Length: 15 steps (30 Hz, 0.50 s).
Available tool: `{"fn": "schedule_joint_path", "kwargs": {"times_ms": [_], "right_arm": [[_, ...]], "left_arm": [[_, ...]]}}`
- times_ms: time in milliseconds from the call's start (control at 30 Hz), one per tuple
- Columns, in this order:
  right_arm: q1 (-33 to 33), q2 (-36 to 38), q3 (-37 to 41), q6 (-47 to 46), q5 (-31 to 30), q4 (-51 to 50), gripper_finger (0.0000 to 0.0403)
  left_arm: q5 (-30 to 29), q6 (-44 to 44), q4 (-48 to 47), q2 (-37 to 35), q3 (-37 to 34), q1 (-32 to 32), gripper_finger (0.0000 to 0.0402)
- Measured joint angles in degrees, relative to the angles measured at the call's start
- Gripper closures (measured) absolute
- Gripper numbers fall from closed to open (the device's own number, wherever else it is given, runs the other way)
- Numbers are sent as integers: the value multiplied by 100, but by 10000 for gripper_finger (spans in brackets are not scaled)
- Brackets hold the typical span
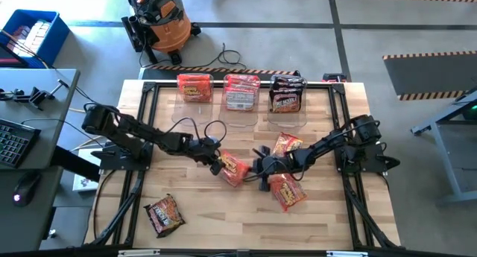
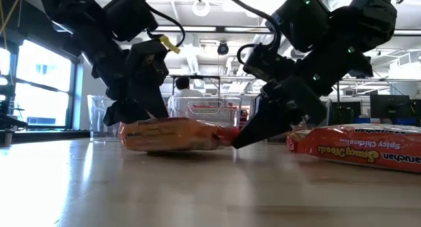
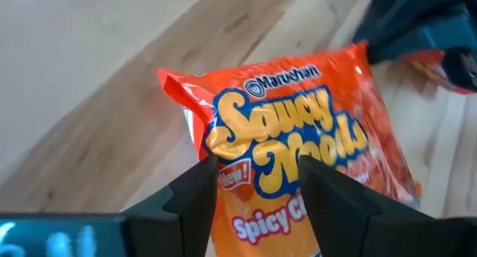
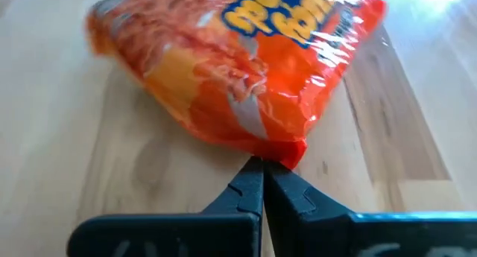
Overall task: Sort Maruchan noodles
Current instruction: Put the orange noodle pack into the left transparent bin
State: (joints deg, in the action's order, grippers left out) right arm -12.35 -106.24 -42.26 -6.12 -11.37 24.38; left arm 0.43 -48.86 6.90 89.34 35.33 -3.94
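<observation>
An orange Maruchan noodle packet lies flat on the wooden table's middle. My left gripper is open. It slants down over the packet's end toward the table's left, one finger on either side of the printed face. My right gripper is shut, with its tips at the packet's opposite, crimped end. More noodle packets lie loose: two orange ones and a dark one. My left gripper's open fingers stand over the packet's printed top face, slanting down from the table's left. I cannot tell whether they touch it. My right gripper's shut tips meet the packet's red crimped end seal, slanting down from the table's right. The packet lies flat on the table. Whether the seal's edge is caught between the tips does not show.
Three clear bins stand in a row at the table's far edge, each holding packets. The near left and near middle of the table offer free room. Beyond the table are an orange shop vacuum and a desk at the left.
</observation>
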Motion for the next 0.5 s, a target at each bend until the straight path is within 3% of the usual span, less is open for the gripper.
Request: {"fn": "schedule_joint_path", "kwargs": {"times_ms": [500], "right_arm": [[2,4,0,168,113,28,403]], "left_arm": [[26,477,-142,-240,15,257,223]]}}
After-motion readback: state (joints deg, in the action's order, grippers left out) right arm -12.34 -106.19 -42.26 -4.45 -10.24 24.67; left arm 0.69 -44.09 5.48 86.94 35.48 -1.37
